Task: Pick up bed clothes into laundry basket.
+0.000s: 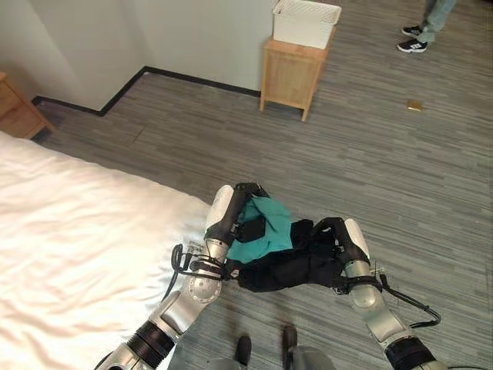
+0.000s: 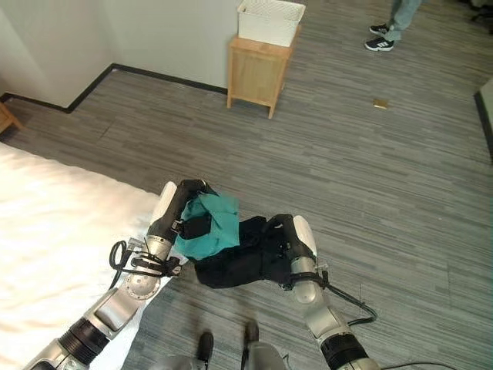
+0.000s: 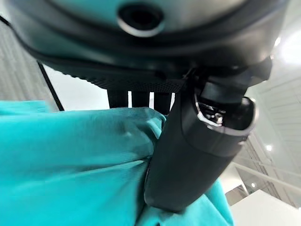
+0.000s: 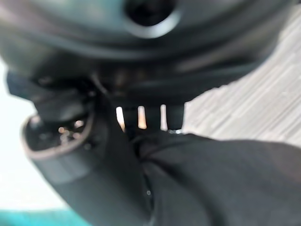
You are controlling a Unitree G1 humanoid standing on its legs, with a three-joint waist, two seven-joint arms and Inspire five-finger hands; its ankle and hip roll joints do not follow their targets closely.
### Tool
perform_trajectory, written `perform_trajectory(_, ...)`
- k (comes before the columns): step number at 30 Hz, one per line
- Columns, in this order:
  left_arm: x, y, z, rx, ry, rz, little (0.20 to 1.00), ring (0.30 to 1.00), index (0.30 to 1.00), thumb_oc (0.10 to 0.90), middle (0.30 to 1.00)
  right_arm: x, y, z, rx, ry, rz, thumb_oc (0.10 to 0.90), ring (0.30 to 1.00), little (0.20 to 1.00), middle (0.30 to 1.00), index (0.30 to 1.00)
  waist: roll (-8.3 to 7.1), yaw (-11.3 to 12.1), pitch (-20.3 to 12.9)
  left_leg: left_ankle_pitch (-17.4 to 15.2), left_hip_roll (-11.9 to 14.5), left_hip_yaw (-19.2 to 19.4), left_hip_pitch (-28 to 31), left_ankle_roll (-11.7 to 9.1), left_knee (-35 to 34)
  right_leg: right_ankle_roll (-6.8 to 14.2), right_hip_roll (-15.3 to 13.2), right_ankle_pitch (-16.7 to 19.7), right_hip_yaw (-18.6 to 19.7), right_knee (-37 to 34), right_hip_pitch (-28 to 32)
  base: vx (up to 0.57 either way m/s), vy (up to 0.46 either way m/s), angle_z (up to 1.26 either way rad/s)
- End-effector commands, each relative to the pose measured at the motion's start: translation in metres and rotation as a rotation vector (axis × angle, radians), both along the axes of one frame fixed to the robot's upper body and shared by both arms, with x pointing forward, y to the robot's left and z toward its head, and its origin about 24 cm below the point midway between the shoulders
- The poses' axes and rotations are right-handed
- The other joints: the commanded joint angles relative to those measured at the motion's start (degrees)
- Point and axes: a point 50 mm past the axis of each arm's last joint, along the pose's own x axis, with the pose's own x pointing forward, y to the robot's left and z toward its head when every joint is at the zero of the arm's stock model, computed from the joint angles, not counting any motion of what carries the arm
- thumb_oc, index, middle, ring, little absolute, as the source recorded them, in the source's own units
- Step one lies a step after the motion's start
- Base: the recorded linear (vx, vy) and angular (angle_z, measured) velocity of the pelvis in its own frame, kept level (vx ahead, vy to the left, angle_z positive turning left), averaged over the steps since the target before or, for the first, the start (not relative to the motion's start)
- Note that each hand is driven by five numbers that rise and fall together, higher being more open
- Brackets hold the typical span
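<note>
Bed [image 1: 69, 231]: white cover, lying along the left of the floor, its far right corner just beside the left arm.

Left hand [image 1: 245, 202]: held off the bed's right edge, above the floor; fingers and thumb [image 3: 188, 160] curled round the teal garment [image 1: 266, 227], pinching a fold of it.

Teal garment: bunched, held up in the air between the two hands, hanging from the left hand and overlapping the black garment [image 1: 289, 262] on its left end.

Black garment: a crumpled bundle, long axis running left to right between the hands, clear of the floor; its right end is held in the right hand [image 1: 339, 239].

Right hand: fingers and thumb [image 4: 94, 174] closed on the black cloth.

Wooden nightstand [image 1: 293, 73]: against the far wall, well apart from the hands.

White laundry basket [image 1: 306, 21]: standing upright on the nightstand's top; what is inside cannot be told.

Small tan object [image 1: 414, 105]: flat on the floor, right of the nightstand.

Person's legs and shoes [image 1: 420, 35]: at the far right of the floor.
</note>
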Motion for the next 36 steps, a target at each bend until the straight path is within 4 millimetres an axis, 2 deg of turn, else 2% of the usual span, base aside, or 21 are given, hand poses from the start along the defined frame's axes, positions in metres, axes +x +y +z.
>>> perform_trajectory(1,-0.001,-0.014,0.055,-0.106,-0.304,-0.053,0.3,0.3,0.3,0.4,0.3,0.016,0.014,0.055,0.023,-0.284,0.106,0.4,0.3,0.3,0.3,0.3,1.78,-3.91,-6.0,-3.93,6.18,1.48,16.56,-3.99,-0.52,-1.79,1.09,15.49,-4.68,-11.75,2.24,0.0,-0.003,1.4)
perform_trajectory(5,-0.001,-0.014,0.055,-0.106,-0.304,-0.053,0.3,0.3,0.3,0.4,0.3,0.016,0.014,0.055,0.023,-0.284,0.106,0.4,0.3,0.3,0.3,0.3,1.82,-3.98,-5.99,-3.98,6.22,1.41,16.55,-4.0,-0.46,-1.8,1.11,15.51,-4.76,-11.83,2.33,0.13,-0.094,0.13)
perform_trajectory(6,-0.004,-0.016,0.054,-0.169,-0.273,-0.066,0.3,0.3,0.3,0.4,0.3,0.02,0.028,0.061,0.044,-0.3,0.163,0.4,0.3,0.3,0.3,0.3,-1.16,1.16,-2.68,7.91,5.89,4.93,-0.87,-6.92,36.18,-5.89,0.37,11.39,-5.48,-14.39,12.29,0.58,-0.423,-0.02)
perform_trajectory(8,-0.004,-0.018,0.058,-0.195,-0.277,-0.068,0.3,0.3,0.3,0.4,0.3,0.022,0.03,0.062,0.04,-0.301,0.168,0.4,0.3,0.3,0.3,0.3,-2.85,3.32,-1.1,5.65,4.99,7.0,-8.6,-5.83,41.03,-6.12,-1.16,9.56,-4.81,-14.57,14.53,0.51,-0.274,-0.28)
perform_trajectory(9,-0.003,-0.017,0.058,-0.208,-0.271,-0.064,0.3,0.3,0.3,0.4,0.3,0.022,0.029,0.063,0.031,-0.299,0.166,0.4,0.3,0.3,0.3,0.3,-2.51,4.81,-0.56,3.25,5.54,8.29,-12.09,-5.66,40.93,-5.82,-0.95,8.21,-4.17,-14.57,16.01,0.24,-0.031,-0.41)
perform_trajectory(10,-0.003,-0.017,0.058,-0.208,-0.271,-0.064,0.3,0.3,0.3,0.4,0.3,0.023,0.029,0.063,0.031,-0.301,0.166,0.4,0.3,0.3,0.3,0.3,-2.8,4.88,-0.67,3.67,5.24,8.51,-12.37,-5.52,40.73,-5.76,-1.3,8.43,-4.04,-14.57,15.64,0.29,0.043,-0.26)
perform_trajectory(12,-0.007,-0.015,0.055,-0.232,-0.257,-0.065,0.3,0.3,0.3,0.4,0.3,0.021,0.028,0.059,-0.004,-0.282,0.182,0.4,0.3,0.3,0.3,0.3,-1.85,6.89,-0.94,0.12,3.58,9.81,-14.16,-3.42,23.02,-4.53,-0.84,5.73,-3.04,-14.57,18.21,0.51,0.15,-0.29)
perform_trajectory(15,-0.008,-0.012,0.053,-0.239,-0.248,-0.05,0.3,0.3,0.3,0.4,0.3,0.019,0.029,0.056,-0.028,-0.269,0.196,0.4,0.3,0.3,0.3,0.3,0.22,9.07,-1.79,11.11,3.24,9.09,-15.36,-4.3,2.45,-4.51,1.12,2.37,-0.87,-14.57,22.22,0.51,0.142,-0.09)
perform_trajectory(16,-0.008,-0.012,0.053,-0.239,-0.248,-0.05,0.3,0.3,0.3,0.4,0.3,0.019,0.029,0.056,-0.028,-0.269,0.196,0.4,0.3,0.3,0.3,0.3,0.2,9.09,-1.69,11.32,3.21,9.11,-15.06,-4.31,2.07,-4.51,1.08,2.34,-0.86,-14.57,22.34,0.38,0.081,-0.19)
perform_trajectory(17,-0.007,0.001,0.058,-0.247,-0.273,0.006,0.3,0.3,0.3,0.4,0.3,0.014,0.004,0.08,-0.03,-0.336,0.172,0.4,0.3,0.3,0.3,0.3,-0.21,9.17,-1.49,13.43,3.78,9.47,-18.25,-5.64,-1.81,-4.46,1.11,0.87,-0.05,-14.57,24.04,0.24,0.047,-0.12)
perform_trajectory(19,-0.008,0.001,0.058,-0.247,-0.271,0.003,0.3,0.3,0.3,0.4,0.3,0.013,0.003,0.08,-0.03,-0.332,0.169,0.4,0.3,0.3,0.3,0.3,-0.23,9.35,-1.55,13.44,3.73,9.54,-18.16,-5.64,-1.86,-4.45,1.03,0.82,-0.01,-14.57,24.08,0.41,0.142,-0.18)
perform_trajectory(20,-0.001,0.001,0.083,-0.287,-0.357,0.02,0.3,0.3,0.3,0.4,0.3,-0.017,0.02,0.076,0.011,-0.334,0.254,0.4,0.3,0.3,0.3,0.3,-0.58,9.23,-1.89,13.96,6.38,11.52,-22.2,-6.64,-3.56,-3.74,0.36,-2.61,3.95,-14.57,29.48,0.58,0.237,-0.23)
perform_trajectory(21,-0.001,0.001,0.082,-0.287,-0.356,0.02,0.3,0.3,0.3,0.4,0.3,-0.017,0.02,0.076,0.011,-0.333,0.254,0.4,0.3,0.3,0.3,0.3,-0.64,9.34,-1.87,13.92,6.37,11.63,-22.13,-6.63,-3.56,-3.73,0.29,-2.63,4.03,-14.57,29.52,0.91,0.424,-0.91)
perform_trajectory(22,0.002,-0.008,0.089,-0.287,-0.37,-0.004,0.3,0.3,0.3,0.4,0.3,-0.019,0.028,0.07,0.017,-0.316,0.266,0.4,0.3,0.3,0.3,0.3,0.15,9.42,-3.1,18.05,8.25,12.09,-20.24,-6.49,-3.56,-3.9,0.36,-4.01,6.1,-14.57,31.4,0.45,0.254,-1.04)
perform_trajectory(25,0.003,-0.013,0.091,-0.276,-0.374,-0.018,0.3,0.3,0.3,0.4,0.3,-0.017,0.031,0.067,0.025,-0.306,0.257,0.4,0.3,0.3,0.3,0.3,-0.48,9.54,-3.48,17.58,8.19,13.24,-19.2,-5.82,-3.56,-3.5,-0.82,-3.3,6.46,-14.57,32.01,0.3,0.152,-0.68)
perform_trajectory(26,0.006,-0.021,0.1,-0.262,-0.396,-0.056,0.3,0.3,0.3,0.4,0.3,-0.013,0.04,0.062,0.068,-0.31,0.22,0.4,0.3,0.3,0.3,0.3,-3.12,9.39,-4.03,14.83,6.72,15.7,-16.19,-3.38,-2.94,-1.61,-2.6,0.72,5.63,-6.84,30.81,0.45,0.209,-0.33)
perform_trajectory(27,0.007,-0.023,0.103,-0.254,-0.409,-0.063,0.3,0.3,0.3,0.4,0.3,-0.009,0.044,0.064,0.087,-0.326,0.209,0.4,0.3,0.3,0.3,0.3,-3.52,9.2,-3.72,14.0,6.38,16.82,-14.7,-2.68,-3.15,-0.36,-2.59,3.12,5.55,-2.05,29.28,0.51,0.276,-0.16)
perform_trajectory(29,0.008,-0.029,0.11,-0.235,-0.446,-0.081,0.3,0.3,0.3,0.4,0.3,-0.002,0.046,0.07,0.081,-0.355,0.195,0.4,0.3,0.3,0.3,0.3,-2.57,7.63,-2.66,12.72,6.81,17.95,-11.68,-1.89,-3.56,1.35,-2.45,8.7,3.52,6.86,23.56,0.24,0.223,0.01)
perform_trajectory(31,0.008,-0.032,0.114,-0.23,-0.465,-0.091,0.3,0.3,0.3,0.4,0.3,0.0,0.046,0.073,0.079,-0.369,0.187,0.4,0.3,0.3,0.3,0.3,-1.8,6.28,-2.13,11.34,6.88,17.77,-10.19,-1.84,-3.56,1.17,-1.63,8.48,2.12,10.9,20.16,0.26,0.217,-0.03)
perform_trajectory(32,0.01,-0.035,0.114,-0.223,-0.466,-0.086,0.3,0.3,0.3,0.4,0.3,0.002,0.043,0.075,0.087,-0.379,0.165,0.4,0.3,0.3,0.3,0.3,-0.37,3.83,-1.03,10.29,6.79,17.73,-7.34,-1.96,-3.56,-0.01,1.42,6.73,-0.14,11.99,14.8,0.29,0.192,0.12)
perform_trajectory(36,0.013,-0.032,0.112,-0.21,-0.463,-0.057,0.3,0.3,0.3,0.4,0.3,0.001,0.041,0.077,0.097,-0.392,0.15,0.4,0.3,0.3,0.3,0.3,-0.59,2.29,-0.89,8.22,6.52,18.34,-4.72,-2.3,-3.56,-1.58,-0.87,1.91,-6.58,5.02,16.48,0.2,0.058,0.25)
